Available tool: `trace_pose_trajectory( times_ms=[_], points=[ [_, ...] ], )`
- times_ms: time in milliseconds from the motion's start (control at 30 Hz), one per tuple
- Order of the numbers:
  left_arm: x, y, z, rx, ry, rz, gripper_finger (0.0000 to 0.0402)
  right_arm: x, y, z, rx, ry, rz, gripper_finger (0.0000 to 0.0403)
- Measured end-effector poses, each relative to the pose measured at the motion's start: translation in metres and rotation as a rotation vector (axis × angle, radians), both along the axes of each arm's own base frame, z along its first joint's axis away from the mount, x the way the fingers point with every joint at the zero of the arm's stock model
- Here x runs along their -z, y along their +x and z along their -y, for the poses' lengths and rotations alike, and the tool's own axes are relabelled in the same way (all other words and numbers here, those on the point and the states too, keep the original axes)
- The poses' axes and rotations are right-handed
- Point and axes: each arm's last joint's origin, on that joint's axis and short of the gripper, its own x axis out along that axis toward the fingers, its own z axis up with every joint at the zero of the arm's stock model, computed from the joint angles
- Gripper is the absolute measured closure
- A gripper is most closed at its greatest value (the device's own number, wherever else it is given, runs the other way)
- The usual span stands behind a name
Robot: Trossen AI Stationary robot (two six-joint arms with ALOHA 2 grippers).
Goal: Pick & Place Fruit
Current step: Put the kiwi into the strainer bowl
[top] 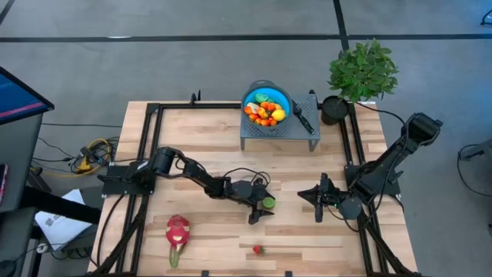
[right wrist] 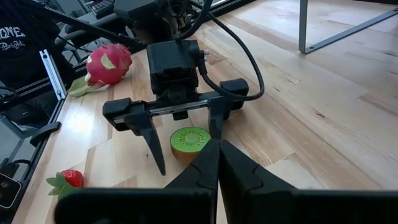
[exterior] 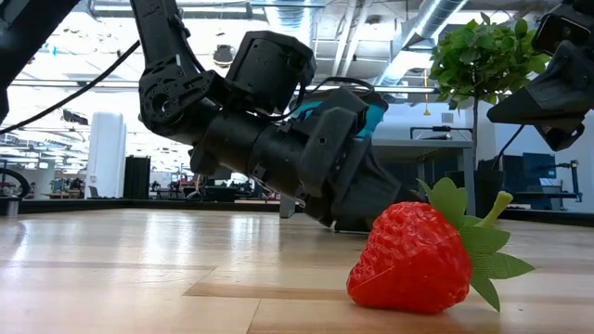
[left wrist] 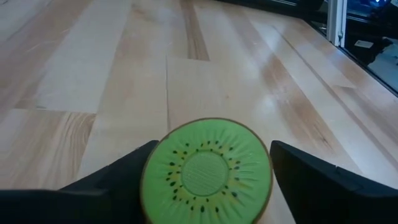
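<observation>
A green kiwi half (left wrist: 207, 171) lies on the wooden table, cut face toward the left wrist camera, brown skin at its rim (right wrist: 189, 140). My left gripper (top: 261, 208) is open and low over the table, one finger on each side of the kiwi (top: 269, 202). My right gripper (top: 321, 201) is shut and hangs clear of the table, to the kiwi's right. A red strawberry (top: 257, 249) lies near the front edge, and a pink dragon fruit (top: 177, 231) lies at the front left. My left gripper comes at the kiwi half slanting down from the table's left, with its fingers across the fruit's two sides. One finger (left wrist: 134, 163) stands right against the kiwi's rim, and whether it touches I cannot tell. The other finger (left wrist: 292, 163) shows a narrow gap. The kiwi rests on the table.
A blue bowl (top: 286, 98) with several small fruits stands on a grey rack (top: 277, 135) at the far middle, a black-handled knife (top: 301, 117) beside it. A potted plant (top: 363, 71) stands at the far right. Black frame rails (top: 146, 154) run along the table's edges.
</observation>
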Motion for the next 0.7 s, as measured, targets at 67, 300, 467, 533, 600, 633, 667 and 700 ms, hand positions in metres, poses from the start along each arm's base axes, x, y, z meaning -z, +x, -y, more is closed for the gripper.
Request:
trace_pose_trajectory(
  times_ms=[67, 300, 467, 533, 600, 633, 667, 700],
  points=[
    [0.0002, -0.0001, 0.0000, 0.000, 0.000, -0.001, 0.0117, 0.0000, 0.0000, 0.0000, 0.000, 0.000, 0.000, 0.0403],
    [0.0004, -0.0003, 0.0000, 0.000, 0.000, -0.003, 0.0165, 0.0000, 0.0000, 0.0000, 0.000, 0.000, 0.000, 0.0403],
    [0.0004, -0.0003, -0.0001, 0.000, -0.001, -0.003, 0.0180, 0.0000, 0.0000, 0.0000, 0.000, 0.000, 0.000, 0.0403],
    [0.0004, -0.0003, -0.0001, -0.001, -0.001, -0.003, 0.0175, 0.0000, 0.0000, 0.0000, 0.000, 0.000, 0.000, 0.0403],
    [0.0004, -0.0003, -0.0001, -0.001, -0.002, -0.003, 0.0169, 0.0000, 0.0000, 0.0000, 0.000, 0.000, 0.000, 0.0403],
    [0.0004, -0.0004, -0.0001, -0.001, -0.003, -0.002, 0.0167, 0.0000, 0.0000, 0.0000, 0.000, 0.000, 0.000, 0.0403],
    [0.0003, -0.0003, -0.0001, -0.001, -0.003, -0.002, 0.0167, 0.0000, 0.0000, 0.0000, 0.000, 0.000, 0.000, 0.0403],
    [-0.0005, -0.0004, -0.0001, -0.001, -0.004, -0.001, 0.0170, 0.0000, 0.0000, 0.0000, 0.000, 0.000, 0.000, 0.0403]
  ],
)
